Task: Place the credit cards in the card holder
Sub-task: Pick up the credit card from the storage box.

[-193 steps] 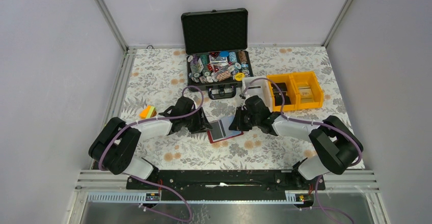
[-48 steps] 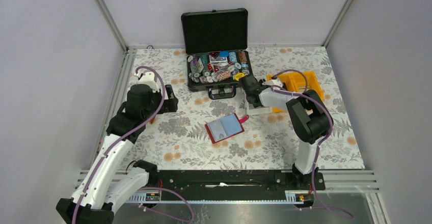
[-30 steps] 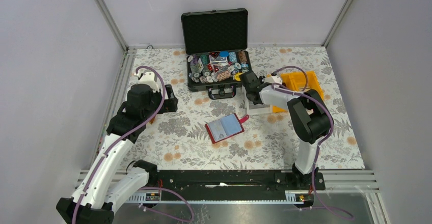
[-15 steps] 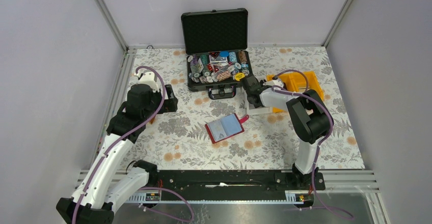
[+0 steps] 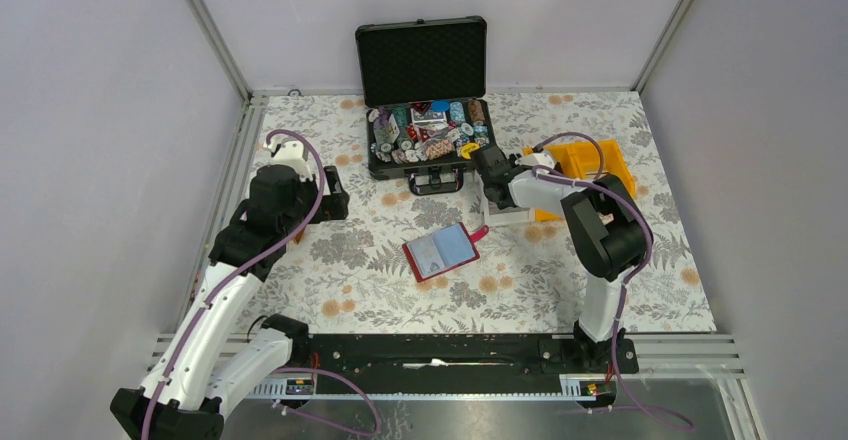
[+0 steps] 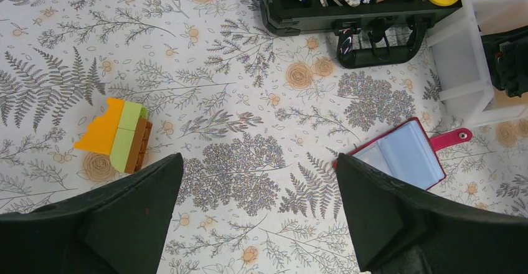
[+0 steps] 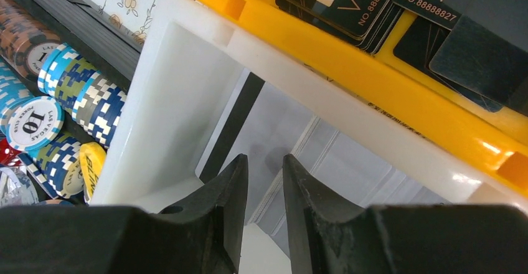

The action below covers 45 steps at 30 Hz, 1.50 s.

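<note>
The card holder [image 5: 440,252] lies open on the floral cloth, dark red with a snap tab, also in the left wrist view [image 6: 405,160]. Grey-white credit cards [image 7: 292,131] lie stacked in a white bin [image 7: 168,93]. My right gripper [image 7: 264,159] reaches down into that bin [image 5: 507,210], its jaws a narrow gap apart just above the cards, nothing clamped between them. In the top view the right gripper [image 5: 493,186] is over the bin's left side. My left gripper [image 6: 258,159] hangs high over the cloth, wide open and empty, left of the holder [image 5: 330,200].
An open black case [image 5: 425,145] of poker chips [image 7: 62,99] stands at the back. A yellow bin [image 7: 373,78] with black VIP cards [image 7: 336,0] adjoins the white bin [image 6: 464,68]. A small orange, green and brown block [image 6: 118,136] lies left of centre.
Both grippers left the card holder: the left arm pulled back and up to the left, the right went to the white bin. Over the last second the right jaws narrowed slightly.
</note>
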Available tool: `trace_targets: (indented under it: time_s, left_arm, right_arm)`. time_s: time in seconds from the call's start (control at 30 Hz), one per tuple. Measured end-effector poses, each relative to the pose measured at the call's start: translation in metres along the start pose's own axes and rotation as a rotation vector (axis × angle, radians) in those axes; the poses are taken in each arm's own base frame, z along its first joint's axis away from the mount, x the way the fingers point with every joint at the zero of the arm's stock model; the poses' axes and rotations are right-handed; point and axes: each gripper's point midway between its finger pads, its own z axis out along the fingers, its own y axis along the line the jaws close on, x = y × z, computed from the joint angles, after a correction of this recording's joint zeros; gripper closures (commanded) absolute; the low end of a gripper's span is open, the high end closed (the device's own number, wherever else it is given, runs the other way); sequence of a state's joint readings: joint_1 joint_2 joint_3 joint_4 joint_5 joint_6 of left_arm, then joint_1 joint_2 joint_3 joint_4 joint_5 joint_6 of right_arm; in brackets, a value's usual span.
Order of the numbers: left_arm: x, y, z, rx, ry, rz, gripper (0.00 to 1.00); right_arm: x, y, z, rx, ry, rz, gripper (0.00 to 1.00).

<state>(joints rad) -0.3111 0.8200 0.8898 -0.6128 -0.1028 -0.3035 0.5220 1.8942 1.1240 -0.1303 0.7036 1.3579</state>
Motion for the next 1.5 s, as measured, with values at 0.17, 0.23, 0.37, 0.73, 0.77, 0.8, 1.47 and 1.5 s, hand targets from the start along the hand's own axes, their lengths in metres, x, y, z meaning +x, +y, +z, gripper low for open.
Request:
trace_targets:
  time_s: [0.17, 0.23, 0.37, 0.73, 0.77, 0.8, 1.47, 1.5]
  left_arm:
    - [0.000, 0.000, 0.000, 0.000, 0.000, 0.000, 0.01]
    - [0.000, 0.000, 0.000, 0.000, 0.000, 0.000, 0.01]
    - [0.000, 0.000, 0.000, -0.001, 0.000, 0.000, 0.01]
    - [0.000, 0.001, 0.000, -0.004, -0.001, 0.000, 0.01]
    - [0.000, 0.001, 0.000, -0.004, -0.001, 0.000, 0.01]
    - [0.000, 0.001, 0.000, -0.004, -0.001, 0.000, 0.01]
    - [0.000, 0.001, 0.000, -0.005, -0.002, 0.000, 0.01]
    - [0.000, 0.001, 0.000, -0.005, -0.002, 0.000, 0.01]
  right_arm:
    - [-0.001, -0.001, 0.002, 0.007, -0.012, -0.015, 0.68]
    - [-0.001, -0.002, 0.002, 0.008, -0.012, -0.017, 0.68]
    - [-0.001, -0.003, 0.003, 0.011, -0.014, -0.022, 0.68]
    - [-0.007, -0.001, 0.002, 0.016, -0.033, -0.053, 0.69]
    - [-0.007, -0.001, 0.002, 0.017, -0.035, -0.055, 0.69]
    - [-0.007, -0.001, 0.002, 0.018, -0.036, -0.057, 0.69]
    - [-0.010, 0.002, 0.000, 0.020, -0.038, -0.085, 0.70]
    - [-0.010, 0.002, 0.000, 0.019, -0.038, -0.087, 0.70]
